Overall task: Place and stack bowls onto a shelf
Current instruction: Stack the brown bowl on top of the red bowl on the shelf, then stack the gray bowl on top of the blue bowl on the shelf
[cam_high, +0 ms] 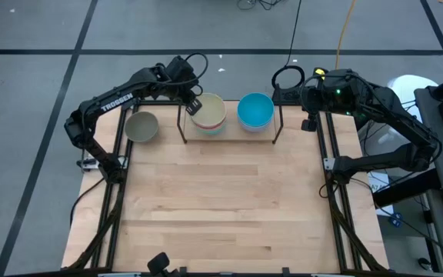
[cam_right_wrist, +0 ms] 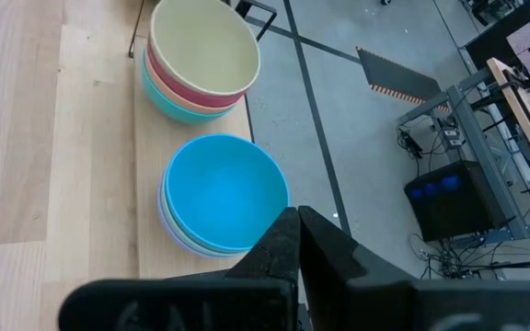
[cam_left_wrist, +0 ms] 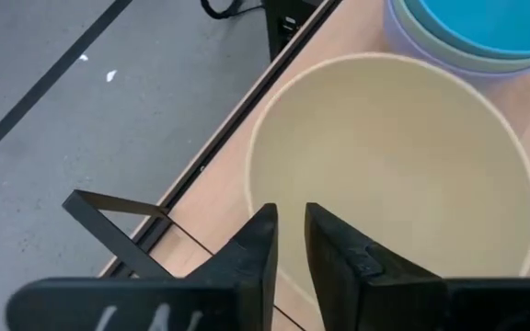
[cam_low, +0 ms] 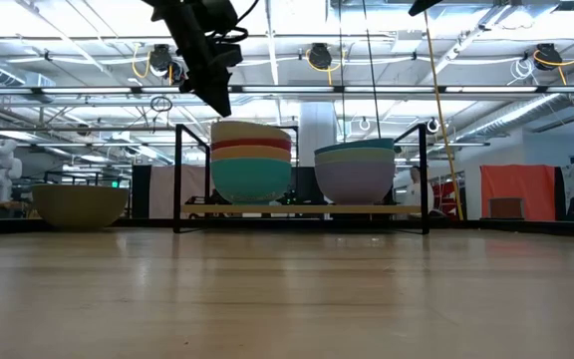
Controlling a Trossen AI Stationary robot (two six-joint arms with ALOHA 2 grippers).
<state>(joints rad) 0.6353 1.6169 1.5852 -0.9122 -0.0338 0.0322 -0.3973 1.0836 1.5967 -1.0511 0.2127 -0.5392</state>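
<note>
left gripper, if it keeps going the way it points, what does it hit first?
Likely the cream bowl topping the left stack on the shelf. The left gripper, nearly shut, points at its near rim; depth is unclear.

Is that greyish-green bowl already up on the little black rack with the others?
No. In the high view the olive-grey bowl sits on the tabletop, outside the shelf, left of its side frame.

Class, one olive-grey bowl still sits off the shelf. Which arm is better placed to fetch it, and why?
Left. The olive-grey bowl lies beside the left arm; its left pincer hovers nearby. The right pincer waits beyond the shelf.
</note>
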